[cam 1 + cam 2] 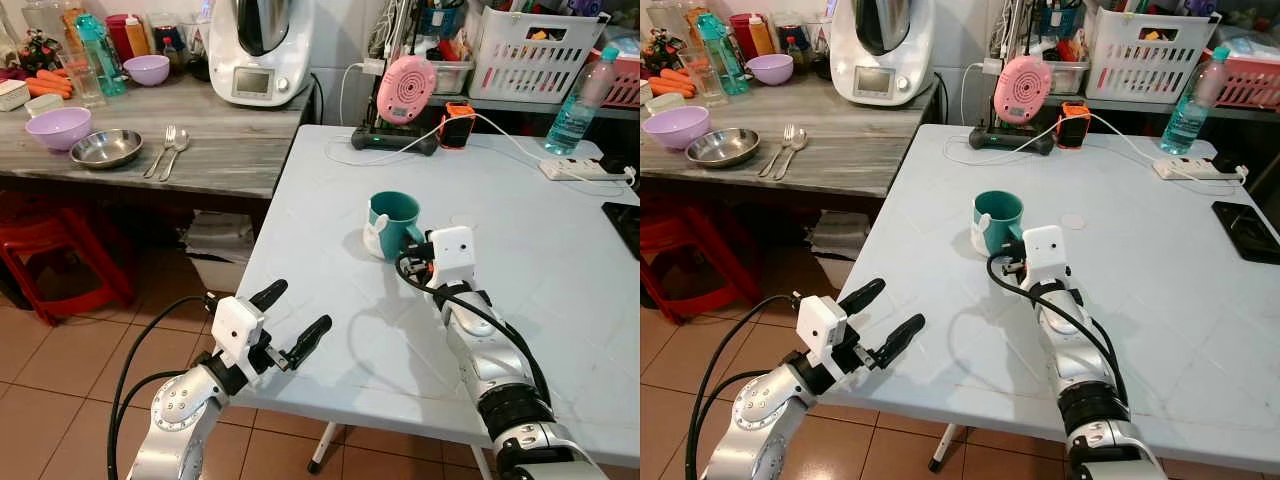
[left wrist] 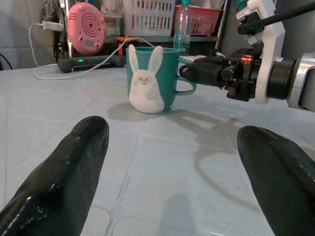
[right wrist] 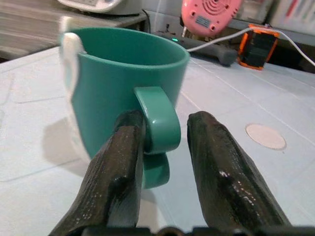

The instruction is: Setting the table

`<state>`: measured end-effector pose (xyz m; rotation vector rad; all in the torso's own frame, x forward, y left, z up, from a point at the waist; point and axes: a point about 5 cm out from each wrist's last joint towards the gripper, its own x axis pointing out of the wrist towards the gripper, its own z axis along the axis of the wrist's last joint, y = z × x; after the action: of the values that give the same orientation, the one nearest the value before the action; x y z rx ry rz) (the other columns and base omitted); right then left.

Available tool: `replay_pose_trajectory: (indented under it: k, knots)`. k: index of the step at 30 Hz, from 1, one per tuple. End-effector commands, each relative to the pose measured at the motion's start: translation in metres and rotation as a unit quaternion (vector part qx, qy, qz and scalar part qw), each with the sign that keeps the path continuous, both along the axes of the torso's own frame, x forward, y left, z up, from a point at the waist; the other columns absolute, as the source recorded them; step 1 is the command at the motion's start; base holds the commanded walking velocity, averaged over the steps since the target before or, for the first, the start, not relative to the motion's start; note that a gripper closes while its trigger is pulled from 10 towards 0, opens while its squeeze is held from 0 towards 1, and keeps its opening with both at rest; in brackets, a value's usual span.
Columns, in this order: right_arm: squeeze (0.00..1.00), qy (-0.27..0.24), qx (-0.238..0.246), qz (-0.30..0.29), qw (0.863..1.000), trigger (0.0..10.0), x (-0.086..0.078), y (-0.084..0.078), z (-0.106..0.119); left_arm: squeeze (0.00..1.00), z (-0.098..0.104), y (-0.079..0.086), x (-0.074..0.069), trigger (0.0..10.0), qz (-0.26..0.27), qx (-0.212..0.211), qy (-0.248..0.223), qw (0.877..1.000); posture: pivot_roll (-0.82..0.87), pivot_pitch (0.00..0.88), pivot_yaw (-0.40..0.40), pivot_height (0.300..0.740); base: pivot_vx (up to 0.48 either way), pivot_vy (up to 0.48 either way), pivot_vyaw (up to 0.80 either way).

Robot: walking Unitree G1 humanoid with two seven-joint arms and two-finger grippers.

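Note:
A teal mug (image 1: 392,222) with a white bunny on its side stands upright on the white table (image 1: 540,280), handle turned toward me. My right gripper (image 3: 166,120) reaches in from the near side, and its two black fingers (image 3: 120,162) straddle the handle. One finger touches the handle; a narrow gap separates the other from it, so the gripper is open. My left gripper (image 1: 300,307) hovers open at the table's near left edge, empty, pointing toward the mug (image 2: 150,78).
A wooden counter (image 1: 230,150) to the left carries two purple bowls (image 1: 58,127), a steel bowl (image 1: 106,148), and a fork and spoon (image 1: 168,150). A red stool (image 1: 60,260) stands beneath it. At the table's far side are a pink speaker (image 1: 405,88), a power strip (image 1: 580,170) and a water bottle (image 1: 580,100).

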<state>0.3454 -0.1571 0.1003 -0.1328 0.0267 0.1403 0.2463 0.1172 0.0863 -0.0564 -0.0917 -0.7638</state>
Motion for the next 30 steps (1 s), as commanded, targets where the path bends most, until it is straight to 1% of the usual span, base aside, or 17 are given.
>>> replay_pose_trajectory:
  k: [1, 2, 4, 5, 15, 18, 19, 21, 23, 25, 28, 30]
  knots:
    - [0.0, -0.008, 0.007, -0.002, 1.0, 2.4, 0.005, 0.0, 0.006, 0.0, 0.006, -0.002, 0.002, 10.0, -0.005, 0.006, -0.01, 1.0, -0.06, 0.0, 0.006, 0.74, 0.0, 0.0, 0.0]
    - [0.0, -0.007, 0.008, -0.002, 1.0, 2.1, 0.005, 0.001, 0.006, 0.0, 0.006, -0.001, 0.003, 10.0, -0.005, 0.007, -0.01, 1.0, -0.06, 0.0, 0.007, 0.74, 0.0, 0.0, 0.0]
    - [0.0, -0.005, 0.011, -0.003, 1.0, 2.0, 0.005, 0.001, 0.005, 0.0, 0.005, -0.001, 0.003, 10.0, -0.005, 0.007, -0.01, 1.0, -0.06, 0.0, 0.007, 0.74, 0.0, 0.0, 0.0]
    - [0.0, -0.005, 0.015, -0.005, 1.0, 0.1, 0.005, 0.001, 0.004, 0.0, 0.005, 0.0, 0.003, 10.0, -0.004, 0.009, -0.01, 1.0, -0.06, 0.0, 0.008, 0.74, 0.0, 0.0, 0.0]
    - [0.0, -0.011, 0.022, -0.007, 1.0, 0.0, 0.005, 0.002, 0.006, 0.0, 0.005, 0.001, 0.004, 10.0, -0.003, 0.013, -0.01, 1.0, -0.06, 0.0, 0.01, 0.74, 0.0, 0.0, 0.0]
    - [0.0, -0.016, 0.03, -0.005, 0.999, 0.0, 0.005, 0.005, 0.007, 0.0, 0.004, 0.001, 0.004, 10.0, -0.001, 0.016, -0.012, 1.0, -0.06, 0.0, 0.01, 0.74, 0.0, 0.0, 0.0]
    - [0.0, -0.017, 0.044, -0.005, 0.999, 0.0, 0.004, 0.008, 0.007, 0.0, 0.004, 0.001, 0.005, 10.0, 0.002, 0.018, -0.014, 1.0, -0.06, 0.0, 0.009, 0.74, 0.0, 0.0, 0.0]
    - [0.0, -0.018, 0.051, -0.005, 0.999, 0.0, 0.003, 0.009, 0.007, 0.0, 0.004, 0.001, 0.005, 10.0, 0.004, 0.02, -0.015, 1.0, -0.06, 0.0, 0.007, 0.74, 0.0, 0.0, 0.0]
    - [0.0, -0.021, 0.082, -0.007, 0.996, 0.0, -0.002, 0.013, 0.009, 0.0, 0.003, 0.003, 0.007, 10.0, 0.022, 0.024, -0.018, 0.999, -0.06, 0.0, 0.004, 0.74, 0.0, 0.0, 0.0]
    - [0.0, -0.026, 0.091, -0.007, 0.996, 0.0, -0.005, 0.015, 0.011, 0.0, 0.003, 0.004, 0.008, 10.0, 0.031, 0.025, -0.018, 0.999, -0.06, 0.0, 0.004, 0.74, 0.0, 0.0, 0.0]
    - [0.0, -0.044, 0.111, -0.014, 0.993, 0.0, -0.017, 0.018, 0.017, 0.0, 0.005, 0.01, 0.015, 10.0, 0.085, 0.029, -0.022, 0.996, -0.06, 0.0, 0.004, 0.74, 0.0, 0.0, 0.0]
    - [0.0, -0.05, 0.114, -0.019, 0.992, 0.0, -0.021, 0.018, 0.019, 0.0, 0.006, 0.012, 0.017, 10.0, 0.102, 0.031, -0.024, 0.994, -0.06, 0.0, 0.003, 0.74, 0.0, 0.0, 0.0]
